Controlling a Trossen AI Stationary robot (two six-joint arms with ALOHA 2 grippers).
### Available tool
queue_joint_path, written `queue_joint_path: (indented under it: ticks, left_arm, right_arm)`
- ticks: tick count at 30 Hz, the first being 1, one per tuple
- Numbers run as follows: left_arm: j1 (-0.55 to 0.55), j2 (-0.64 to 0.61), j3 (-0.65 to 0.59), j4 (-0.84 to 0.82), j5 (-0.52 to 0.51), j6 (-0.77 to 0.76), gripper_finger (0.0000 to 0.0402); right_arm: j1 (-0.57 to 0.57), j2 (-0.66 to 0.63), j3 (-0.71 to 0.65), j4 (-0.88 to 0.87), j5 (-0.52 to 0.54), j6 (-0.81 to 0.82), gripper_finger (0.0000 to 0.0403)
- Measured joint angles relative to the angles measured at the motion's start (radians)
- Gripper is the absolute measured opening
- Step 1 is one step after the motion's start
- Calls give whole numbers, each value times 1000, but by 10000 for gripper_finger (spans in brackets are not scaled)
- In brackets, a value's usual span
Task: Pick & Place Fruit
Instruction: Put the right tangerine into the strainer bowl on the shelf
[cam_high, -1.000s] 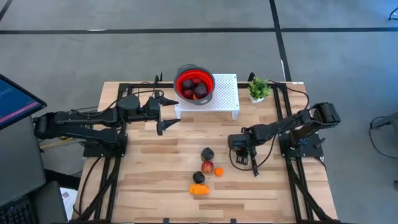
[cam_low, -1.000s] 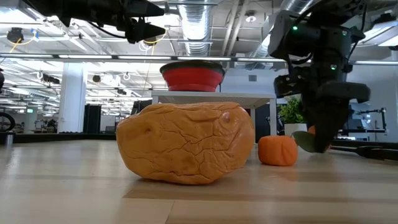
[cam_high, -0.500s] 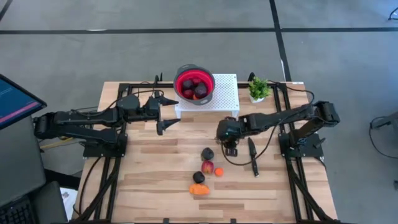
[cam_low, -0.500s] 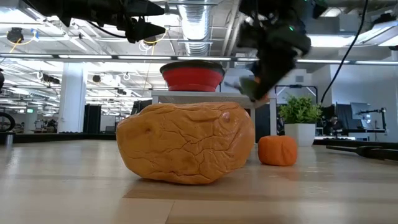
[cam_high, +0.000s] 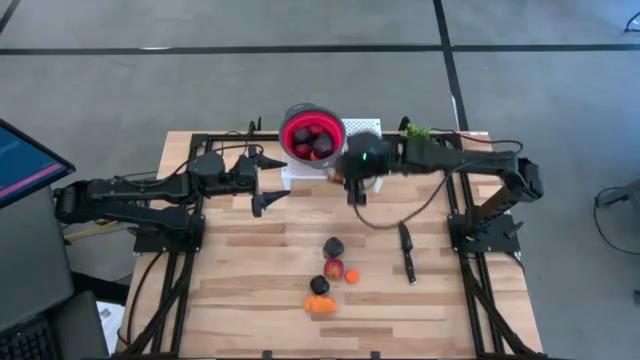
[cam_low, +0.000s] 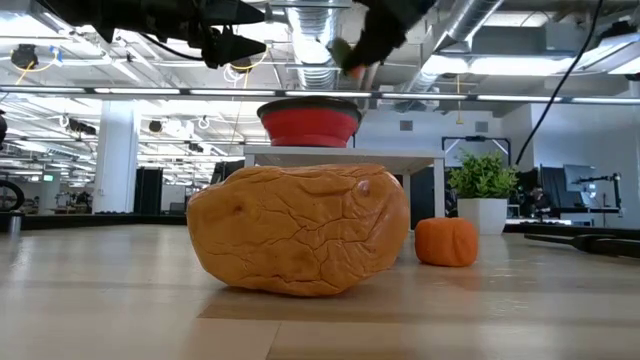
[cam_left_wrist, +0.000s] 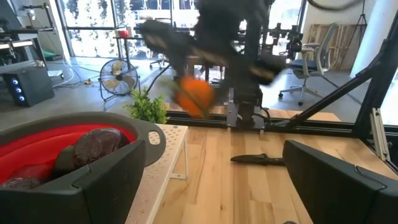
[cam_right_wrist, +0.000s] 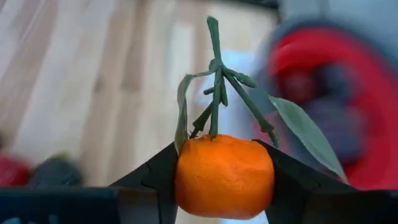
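A small orange (cam_right_wrist: 224, 177) with a green stem and leaves sits between the fingers of my right gripper (cam_high: 352, 183), raised beside the right rim of the red bowl (cam_high: 312, 135). The left wrist view shows the orange (cam_left_wrist: 194, 96) in the air too. The bowl stands on a white rack (cam_high: 362, 150) and holds dark plums (cam_left_wrist: 93, 143). On the table lie two plums (cam_high: 334, 246), a red ball (cam_high: 334, 268), a small orange (cam_high: 352, 276) and a large orange piece (cam_high: 320, 304). My left gripper (cam_high: 280, 177) stands open to the left of the bowl. My right gripper pinches the orange by its two opposite sides (cam_right_wrist: 183, 177) between its two fingers. The stem (cam_right_wrist: 216, 93) points away from the gripper. The fingers come from the table's right, slanting down. The orange is lifted clear, well above the table.
A black-handled knife (cam_high: 406, 255) lies on the table to the right of the loose fruit. A small potted plant (cam_high: 415, 130) stands at the far edge, partly behind my right arm. Black frame rails run along both sides of the table.
My right gripper has risen from the table beside the knife and swung toward the far edge and left, up to the bowl's right side. It carries the orange, now high above the table, and its wrist has rolled on the way.
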Motion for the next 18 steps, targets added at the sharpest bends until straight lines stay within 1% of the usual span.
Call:
queue_joint_path:
  ticks: [2,5,11,15,18]
  left_arm:
    - [0,0,0,0,0,0,374]
    - [0,0,0,0,0,0,374]
    - [0,0,0,0,0,0,374]
    - [0,0,0,0,0,0,374]
    - [0,0,0,1,0,0,374]
  right_arm:
    - [-42,0,38,38,0,-2,177]
    - [-100,0,78,106,-9,-2,179]
    - [-200,15,90,280,-105,38,162]
    - [-252,66,89,318,-163,72,170]
    - [-281,110,88,320,-167,85,181]
